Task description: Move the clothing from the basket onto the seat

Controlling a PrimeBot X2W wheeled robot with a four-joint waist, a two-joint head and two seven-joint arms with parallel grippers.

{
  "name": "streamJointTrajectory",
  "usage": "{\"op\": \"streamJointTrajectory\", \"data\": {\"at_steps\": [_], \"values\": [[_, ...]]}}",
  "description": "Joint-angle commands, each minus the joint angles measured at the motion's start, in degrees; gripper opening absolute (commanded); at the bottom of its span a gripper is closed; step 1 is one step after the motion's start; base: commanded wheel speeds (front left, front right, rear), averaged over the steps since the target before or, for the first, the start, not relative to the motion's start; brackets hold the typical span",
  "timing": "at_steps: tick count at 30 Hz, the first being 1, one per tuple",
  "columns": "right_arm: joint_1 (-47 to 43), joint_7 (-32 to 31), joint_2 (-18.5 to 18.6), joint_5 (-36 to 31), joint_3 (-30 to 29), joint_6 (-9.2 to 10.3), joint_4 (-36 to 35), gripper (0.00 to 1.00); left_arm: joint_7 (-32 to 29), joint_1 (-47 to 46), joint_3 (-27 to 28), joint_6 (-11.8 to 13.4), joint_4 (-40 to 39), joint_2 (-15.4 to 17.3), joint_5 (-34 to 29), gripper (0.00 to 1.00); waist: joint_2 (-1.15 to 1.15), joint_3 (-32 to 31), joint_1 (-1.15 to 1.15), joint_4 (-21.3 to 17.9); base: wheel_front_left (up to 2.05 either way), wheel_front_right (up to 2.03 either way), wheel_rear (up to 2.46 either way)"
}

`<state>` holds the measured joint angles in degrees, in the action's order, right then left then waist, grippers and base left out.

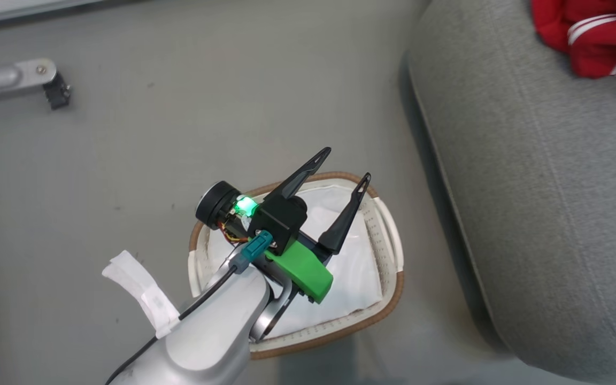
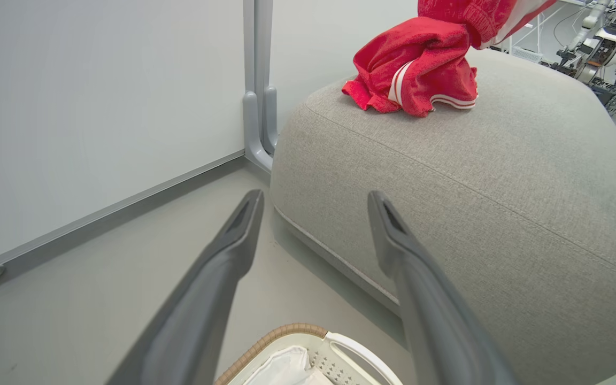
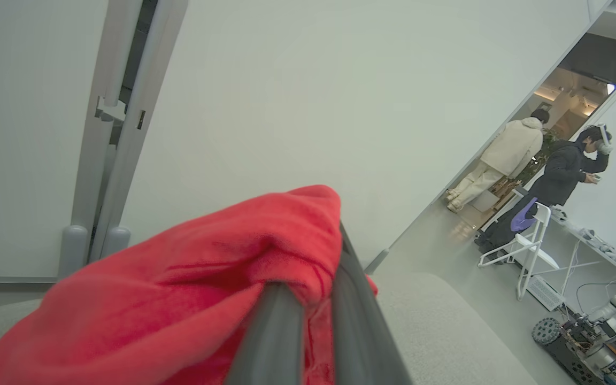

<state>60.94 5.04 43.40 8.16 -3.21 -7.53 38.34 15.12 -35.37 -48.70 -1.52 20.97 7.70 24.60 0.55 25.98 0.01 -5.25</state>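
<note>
Clothing (image 2: 415, 69): red, heaped near a rounded edge of the seat (image 2: 500, 187), top bunch pinched tight in my right gripper (image 3: 313, 299). My left gripper (image 1: 346, 163): spread wide, empty, over the basket (image 1: 388, 299). Risk, I judge: let go this close to the edge, it may slide to the floor (image 1: 179, 133).

Seat (image 2: 447, 176) matt grey woven fabric, clothing (image 2: 415, 69) soft red fleecy cloth, basket (image 1: 388, 251) perforated plastic w/ woven rim, fingers (image 2: 233, 246) matt dark plastic
</note>
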Motion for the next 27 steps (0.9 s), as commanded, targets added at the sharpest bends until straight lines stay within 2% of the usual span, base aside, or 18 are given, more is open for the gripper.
{"op": "streamJointTrajectory", "data": {"at_steps": [1, 7, 14, 15, 17, 18, 27], "values": [[-1.37, 0.74, -0.86, -0.42, -1.08, 0.08, 1.62, 0.00, 0.04, -1.25, 0.08, -0.12, -0.20, -0.27, -0.38, 1.00, -0.55, 4.77, -0.01, 4.47, 0.00, 0.00, 0.00], [-5.37, 2.47, -3.17, -3.28, -4.25, 0.08, 9.43, 0.00, 0.04, -1.14, -0.21, -0.49, 0.35, -0.82, -1.22, 1.00, -0.55, 6.11, -0.01, 5.67, 0.00, 0.00, 0.00], [-7.62, 5.05, -6.12, -5.00, -5.11, 0.08, 13.99, 0.00, 0.05, -1.15, 0.33, -0.80, 0.93, -0.49, -1.51, 1.00, -0.55, 6.37, -0.01, 4.07, 0.00, 0.00, 0.00], [-7.94, 5.35, -6.53, -5.27, -5.12, 0.08, 14.61, 0.09, 0.04, -1.15, 0.34, -0.89, 1.03, -0.59, -1.63, 1.00, -0.55, 6.23, -0.01, 3.73, 0.00, 0.00, 0.00], [-8.48, 5.86, -7.21, -5.69, -4.86, 0.08, 15.34, 0.47, 0.04, -1.04, 0.44, -0.96, 1.11, -0.88, -1.63, 1.00, -0.55, 5.79, -0.01, 3.17, 0.00, 0.00, 0.00], [-8.62, 6.10, -7.52, -5.84, -4.60, 0.08, 15.49, 1.00, 0.04, -0.98, 0.53, -1.03, 1.20, -0.94, -1.64, 1.00, -0.55, 5.53, -0.01, 2.89, 0.00, 0.00, 0.00], [-11.95, 8.47, -11.22, -3.68, 0.05, 0.08, 14.76, 1.00, 0.05, 1.58, 2.54, -1.13, 2.21, -0.49, -0.68, 1.00, -0.55, 0.84, -0.01, -1.19, 0.00, 0.00, 0.00]]}}
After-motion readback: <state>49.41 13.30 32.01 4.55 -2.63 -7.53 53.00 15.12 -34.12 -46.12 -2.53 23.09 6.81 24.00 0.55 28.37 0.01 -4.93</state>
